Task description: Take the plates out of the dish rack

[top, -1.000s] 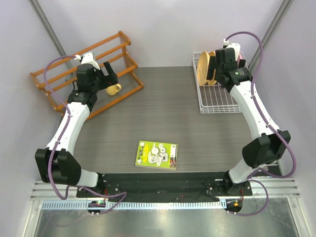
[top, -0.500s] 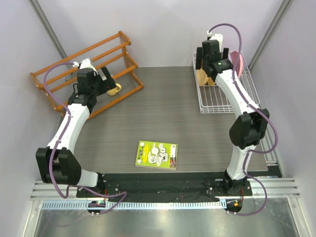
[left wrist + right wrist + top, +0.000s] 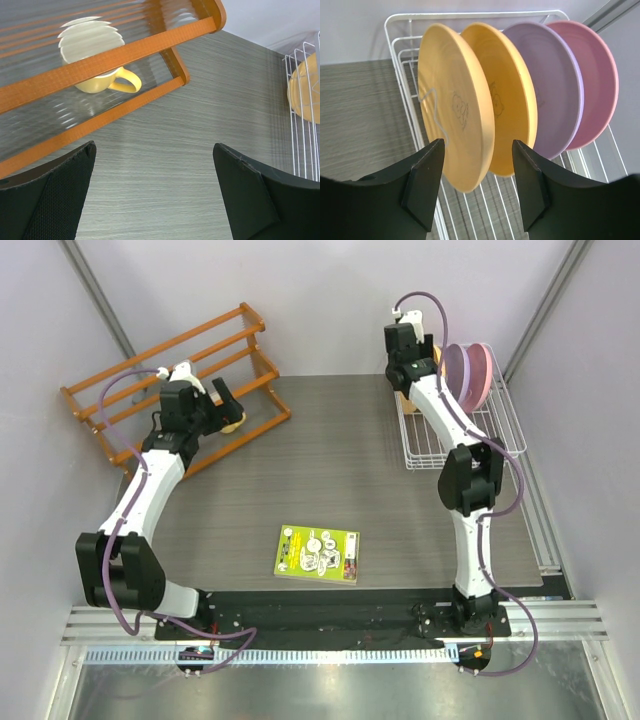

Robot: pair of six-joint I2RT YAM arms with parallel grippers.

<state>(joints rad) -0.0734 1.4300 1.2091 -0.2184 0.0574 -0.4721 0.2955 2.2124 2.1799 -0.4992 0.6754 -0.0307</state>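
Plates (image 3: 520, 100) stand on edge in the white rack (image 3: 400, 30), upper right of the top view: two yellow, one purple, one pink. At upper left, the left gripper (image 3: 154, 146) hangs wide open beside the wooden rack (image 3: 100, 60). The right gripper (image 3: 477, 142) is open, with a finger on either side of the front yellow plate (image 3: 450, 100).

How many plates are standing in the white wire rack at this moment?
4, all upright side by side in the dish rack: the near orange-yellow plate, the second orange-yellow plate behind it, then the lilac plate, then the pink plate. None seems hidden.
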